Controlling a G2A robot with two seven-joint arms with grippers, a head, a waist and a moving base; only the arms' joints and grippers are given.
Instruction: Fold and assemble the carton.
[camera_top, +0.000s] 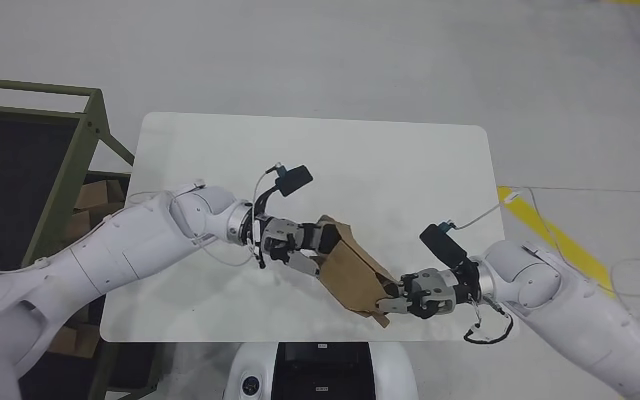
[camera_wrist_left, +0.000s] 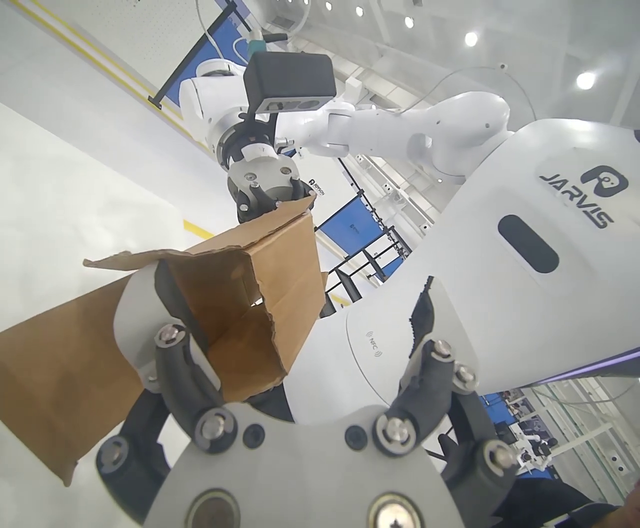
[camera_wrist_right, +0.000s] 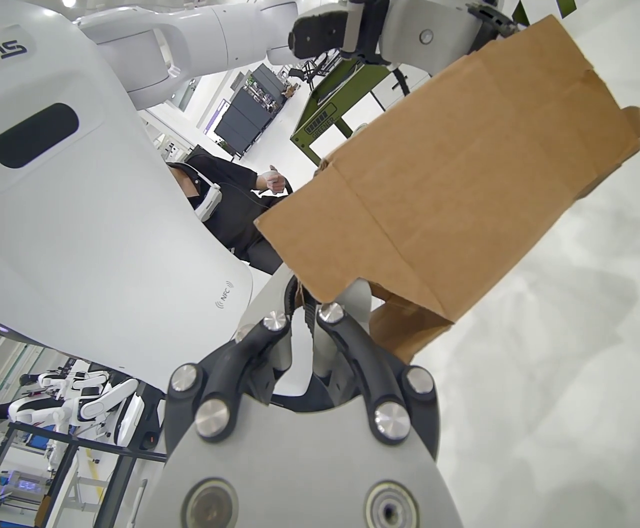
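Note:
A brown carton (camera_top: 350, 268) is held above the white table (camera_top: 400, 160) near its front edge, as an open tube with loose flaps. In the left wrist view the carton (camera_wrist_left: 45, 360) has its open end toward my left gripper (camera_wrist_left: 290, 295), which is open wide. One of its fingers (camera_wrist_left: 150, 310) sits inside the tube against a wall; the other is well clear. In the top view the left gripper (camera_top: 305, 250) is at the carton's left end. My right gripper (camera_top: 393, 298) is at the opposite end. There the right gripper (camera_wrist_right: 305, 295) is shut on an edge of the carton (camera_wrist_right: 450, 165).
A green metal frame (camera_top: 60, 130) with cardboard boxes inside stands off the table's left side. A yellow floor line (camera_top: 545, 225) runs past the right side. The far half of the table is bare white surface.

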